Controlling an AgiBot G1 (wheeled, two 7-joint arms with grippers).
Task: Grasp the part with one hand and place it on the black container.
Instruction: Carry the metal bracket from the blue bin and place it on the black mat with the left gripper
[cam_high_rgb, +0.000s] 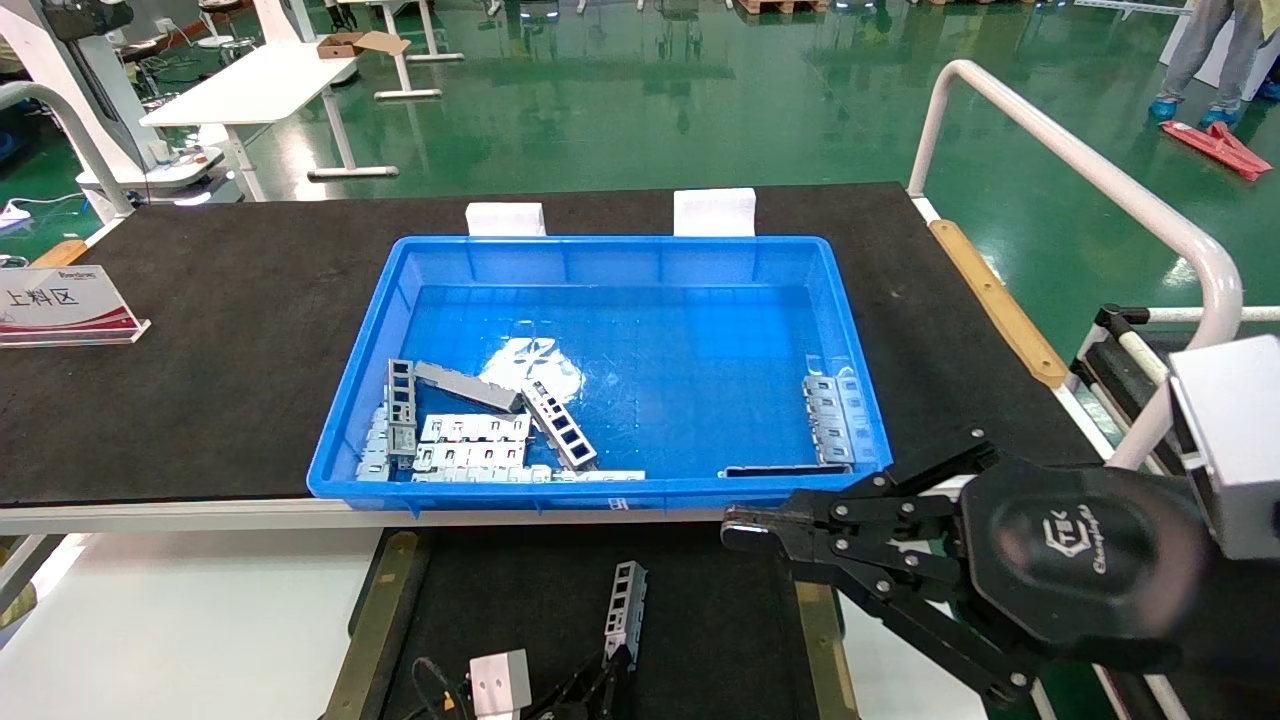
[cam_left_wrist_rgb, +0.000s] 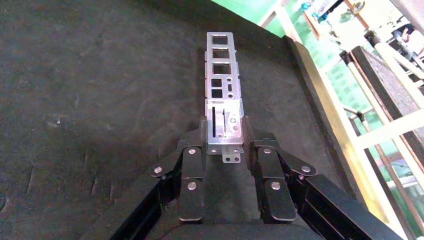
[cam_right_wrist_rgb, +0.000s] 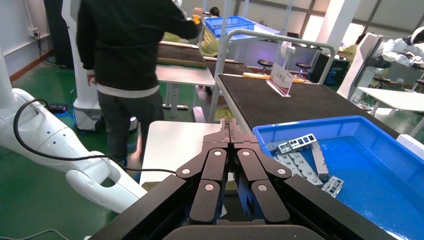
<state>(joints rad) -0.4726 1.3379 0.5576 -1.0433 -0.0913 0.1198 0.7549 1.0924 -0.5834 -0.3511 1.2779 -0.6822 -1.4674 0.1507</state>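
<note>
The part (cam_high_rgb: 627, 598), a slim silver strip with a row of rectangular windows, is over the black container (cam_high_rgb: 500, 600), which has bronze rails (cam_high_rgb: 376, 620). My left gripper (cam_high_rgb: 612, 668) is shut on the part's near end at the bottom edge of the head view. In the left wrist view the fingers (cam_left_wrist_rgb: 249, 136) clamp both sides of the part (cam_left_wrist_rgb: 223, 75), which points away over the container's matte floor (cam_left_wrist_rgb: 100, 100). I cannot tell whether the part touches the floor. My right gripper (cam_high_rgb: 745, 530) is shut and empty by the blue bin's front right corner.
The blue bin (cam_high_rgb: 600, 245) stands on the black mat behind the container, with several metal pieces (cam_high_rgb: 470, 440) at its front left and more (cam_high_rgb: 835, 420) at its right wall. A sign (cam_high_rgb: 60, 305) stands at the far left. A white rail (cam_high_rgb: 1080, 160) runs along the right.
</note>
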